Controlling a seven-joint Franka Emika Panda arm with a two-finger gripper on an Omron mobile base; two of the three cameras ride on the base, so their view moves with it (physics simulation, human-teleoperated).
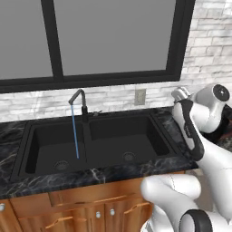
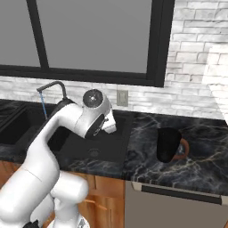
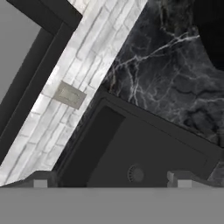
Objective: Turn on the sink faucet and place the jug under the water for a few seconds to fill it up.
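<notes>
Closest to my cameras are the wooden cabinet fronts (image 1: 68, 208), warm brown with slim handles, under the dark marbled table (image 2: 196, 164), whose glossy black stone is veined in white. Set into it is the sink (image 1: 113, 136), a wide matte black double basin with a round drain in each half and a centre divider. At its back edge stands the sink faucet (image 1: 79, 102), a slim dark metal gooseneck with a curved top, and from its spout the water (image 1: 75, 136) falls as a thin straight blue line into the left basin.

My pincer (image 3: 112, 178) hangs over the right basin with its two small dark fingertips spread wide, holding nothing.

On the table, well to the right of the sink, the jug (image 2: 168, 144) stands upright: black, slightly tapered, with a reddish-brown handle on its side. Behind the sink rises a whitish brick wall (image 2: 196, 58) carrying a small grey outlet plate (image 1: 140, 96) and a black-framed window (image 1: 113, 41). I can read no labels or writing anywhere.
</notes>
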